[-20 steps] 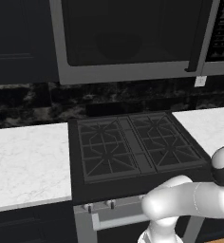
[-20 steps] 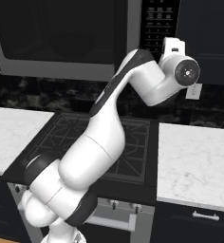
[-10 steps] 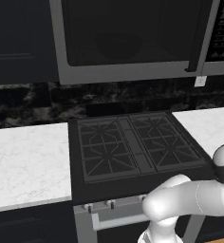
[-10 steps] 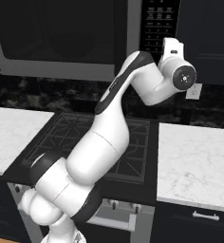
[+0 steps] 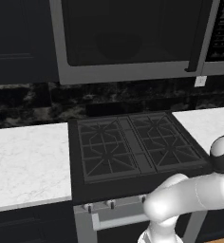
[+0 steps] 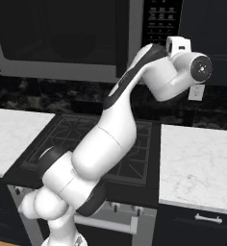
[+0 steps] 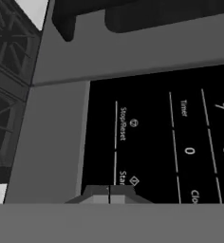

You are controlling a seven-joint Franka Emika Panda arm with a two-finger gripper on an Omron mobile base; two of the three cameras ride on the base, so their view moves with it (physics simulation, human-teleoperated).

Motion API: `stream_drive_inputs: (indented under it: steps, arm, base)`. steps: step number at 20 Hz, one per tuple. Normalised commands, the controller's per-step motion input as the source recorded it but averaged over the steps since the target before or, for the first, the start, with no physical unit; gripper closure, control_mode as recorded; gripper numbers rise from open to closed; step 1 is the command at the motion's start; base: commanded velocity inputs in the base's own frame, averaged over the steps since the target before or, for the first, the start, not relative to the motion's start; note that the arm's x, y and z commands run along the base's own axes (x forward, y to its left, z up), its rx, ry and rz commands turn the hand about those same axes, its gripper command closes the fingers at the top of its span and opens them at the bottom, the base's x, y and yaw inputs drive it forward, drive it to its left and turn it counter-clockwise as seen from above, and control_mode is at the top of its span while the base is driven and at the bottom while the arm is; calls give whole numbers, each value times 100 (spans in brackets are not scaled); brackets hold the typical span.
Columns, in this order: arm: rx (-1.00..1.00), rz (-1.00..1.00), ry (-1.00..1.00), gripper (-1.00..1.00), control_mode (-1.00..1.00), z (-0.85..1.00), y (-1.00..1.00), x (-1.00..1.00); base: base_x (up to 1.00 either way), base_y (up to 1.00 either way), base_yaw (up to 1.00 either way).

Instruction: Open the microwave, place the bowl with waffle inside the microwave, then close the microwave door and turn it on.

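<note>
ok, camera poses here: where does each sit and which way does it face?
Left base view: behind-left of the arm, facing the stove and closed microwave door; arm at lower right.
Right base view: behind-right, same stove and microwave; arm from lower left, hand at the button panel.
Hand view: rolled, close on the panel; shut gripper at the Start key.

The microwave (image 7: 147, 142) panel reads "Stop/Reset", "Timer", "7", "0", "8".

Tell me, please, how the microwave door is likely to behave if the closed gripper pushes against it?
The microwave door sits flush in its frame, so it would probably not move. Its dark window looks rigid and smooth, so fingertips might slide. The bar handle looks stiff enough to pull.
</note>
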Motion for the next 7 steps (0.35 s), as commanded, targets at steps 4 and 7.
stream_drive_inputs:
  steps: [4, 7]
  arm:
    - [0, 0, -24, 100, -100, -14, -8, -49]
    - [0, 0, -44, 100, -100, -33, 0, -100]
  base:
    - [0, 0, 0]
    - [0, 0, 0]
